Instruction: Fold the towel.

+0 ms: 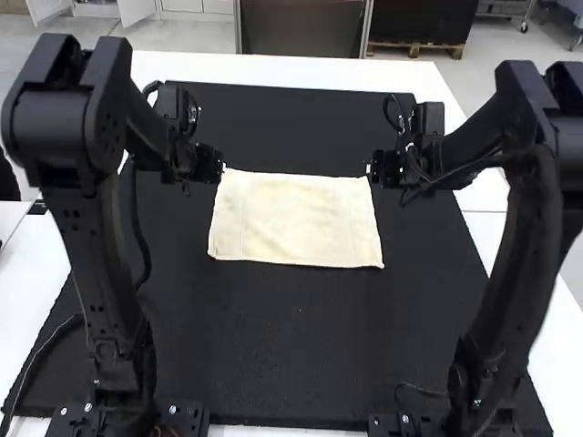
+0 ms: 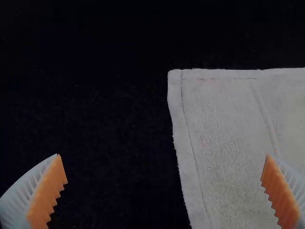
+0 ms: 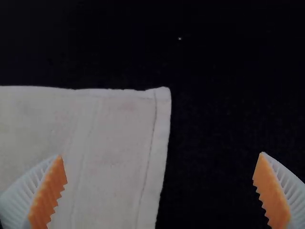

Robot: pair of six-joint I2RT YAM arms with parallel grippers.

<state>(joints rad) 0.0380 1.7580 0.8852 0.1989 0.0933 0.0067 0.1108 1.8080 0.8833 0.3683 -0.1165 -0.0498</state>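
A cream towel [image 1: 296, 218] lies flat on the black mat as a rough rectangle; whether it has a fold in it I cannot tell. At its far left corner is my left gripper [image 1: 223, 167], and at its far right corner my right gripper [image 1: 369, 168]. In the left wrist view, the left gripper [image 2: 162, 164] stands wide open above the side edge of the towel [image 2: 224, 143]. The right wrist view has the right gripper [image 3: 161, 162], also wide open, over the opposite side edge of the towel [image 3: 114, 143]. Nothing is held between either pair of fingers.
The black mat [image 1: 291, 355] extends around the towel on every side. White tabletop [image 1: 273, 68] borders the mat at the back and along the sides. A cable [image 1: 55, 335] runs beside the left arm's base.
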